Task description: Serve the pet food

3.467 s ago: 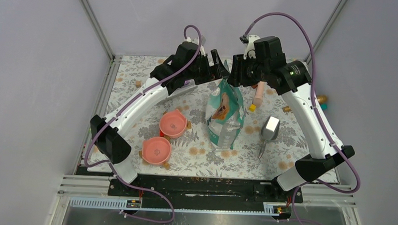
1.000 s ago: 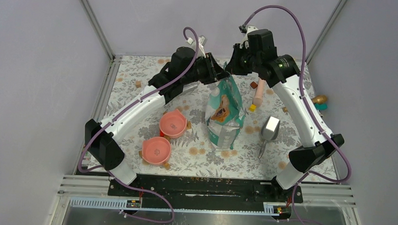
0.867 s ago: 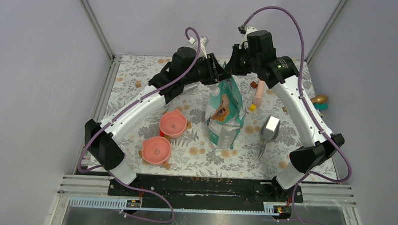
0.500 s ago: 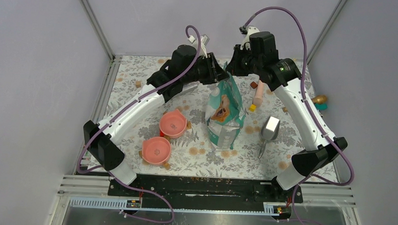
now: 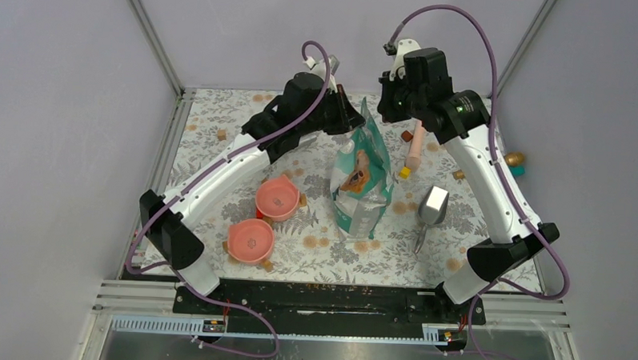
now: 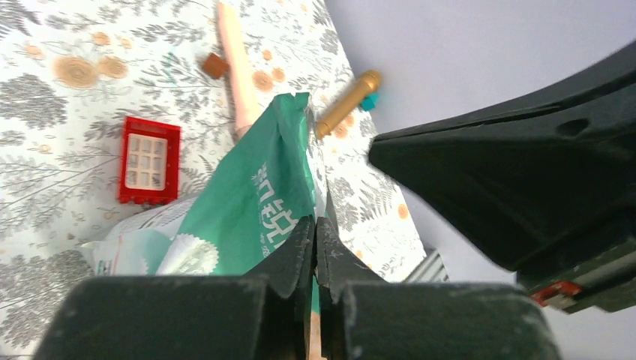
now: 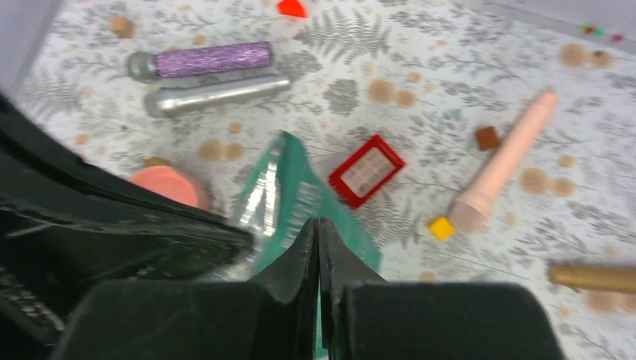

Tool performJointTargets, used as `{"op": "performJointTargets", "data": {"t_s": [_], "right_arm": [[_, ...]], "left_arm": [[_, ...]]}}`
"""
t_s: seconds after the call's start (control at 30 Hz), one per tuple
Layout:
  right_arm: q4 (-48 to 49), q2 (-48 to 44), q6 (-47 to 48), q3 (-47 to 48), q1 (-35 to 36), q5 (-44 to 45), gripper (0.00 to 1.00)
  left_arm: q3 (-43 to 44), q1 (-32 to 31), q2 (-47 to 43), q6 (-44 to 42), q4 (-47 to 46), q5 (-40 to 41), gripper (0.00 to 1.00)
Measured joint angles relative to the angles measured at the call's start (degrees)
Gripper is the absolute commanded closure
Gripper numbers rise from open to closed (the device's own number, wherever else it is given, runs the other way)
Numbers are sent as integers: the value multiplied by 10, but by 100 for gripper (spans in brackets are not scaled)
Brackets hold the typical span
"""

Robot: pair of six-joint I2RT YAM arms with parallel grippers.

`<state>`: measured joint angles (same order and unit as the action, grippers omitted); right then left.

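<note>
Upright teal-green and silver pet food pouch (image 5: 361,181)

The pet food pouch (image 5: 362,181) stands upright at the middle of the table, teal-green and silver with a dog printed on its front. Its upper corner is drawn up into a peak, pinched by the left gripper (image 6: 316,238) but not by the right gripper (image 7: 318,236). Its contents are hidden.
</note>
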<state>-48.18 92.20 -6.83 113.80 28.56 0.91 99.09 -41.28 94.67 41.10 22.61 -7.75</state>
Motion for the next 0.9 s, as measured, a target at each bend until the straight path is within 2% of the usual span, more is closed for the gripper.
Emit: {"op": "performJointTargets", "data": {"t_s": [0.23, 0.27, 0.3, 0.37, 0.43, 0.53, 0.63, 0.9], "right_arm": [[-49, 7, 56, 28, 2, 109, 100], [-53, 7, 57, 28, 2, 113, 99], [-53, 7, 56, 27, 2, 112, 91], [-47, 5, 46, 20, 2, 89, 75], [-36, -2, 30, 5, 2, 47, 69], [-20, -11, -3, -12, 2, -30, 68], [-7, -13, -36, -15, 2, -70, 67], [11, -9, -91, -15, 2, -86, 68]], "left_arm": [[-22, -5, -28, -20, 9, 57, 100], [-22, -6, -29, -23, 9, 58, 100], [-23, -6, -29, -24, 9, 57, 100], [-29, -6, -29, -27, -1, 50, 100], [-36, -6, -29, -28, -12, 43, 100], [-47, -6, -31, -27, -30, 33, 100], [-62, -5, -37, -22, -48, 23, 100], [-78, -3, -43, -18, -72, 2, 100]]}}
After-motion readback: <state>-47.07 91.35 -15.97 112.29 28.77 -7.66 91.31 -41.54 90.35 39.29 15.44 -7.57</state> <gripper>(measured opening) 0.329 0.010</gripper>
